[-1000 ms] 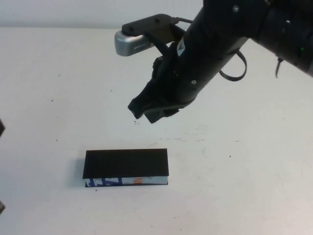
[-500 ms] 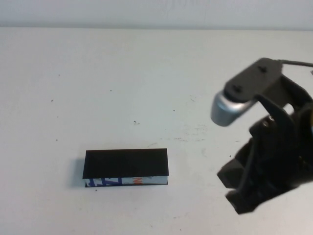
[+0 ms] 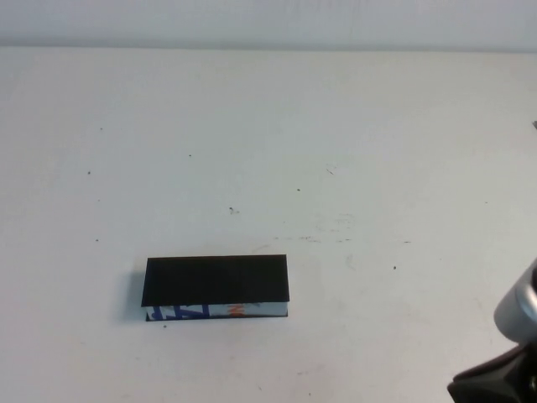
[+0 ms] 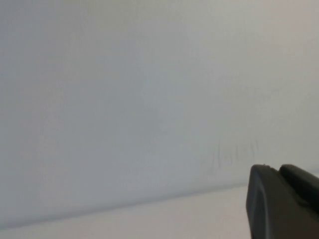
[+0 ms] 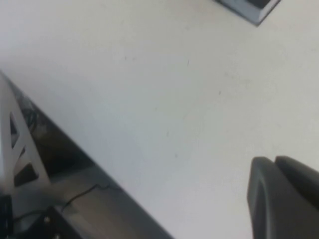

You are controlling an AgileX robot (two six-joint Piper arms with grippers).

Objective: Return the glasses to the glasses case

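- I see the glasses case lying flat on the white table, in the lower left-centre of the high view, its long side running across the frame.
- Its black lid is down flat, and the white front edge with blue and orange marks faces the camera side.
- I cannot see the glasses in any view; with the lid closed I cannot tell whether they are inside the case.
- In the right wrist view a corner of the glasses case shows at the top edge of the frame, well apart from the gripper.
- The right gripper shows only as a dark piece at the lower right corner of the high view, with the silver wrist camera housing just above it; it is well apart from the case and holds nothing that I can see.
- In the right wrist view two dark fingers show, at the lower right; that gripper's jaws are closed.
- The left gripper is out of the high view; in the left wrist view two dark fingers show at the lower right against a plain pale surface, and its jaws are closed too.
- The table has a few small dark specks and faint scuffs above and to the right of the case.
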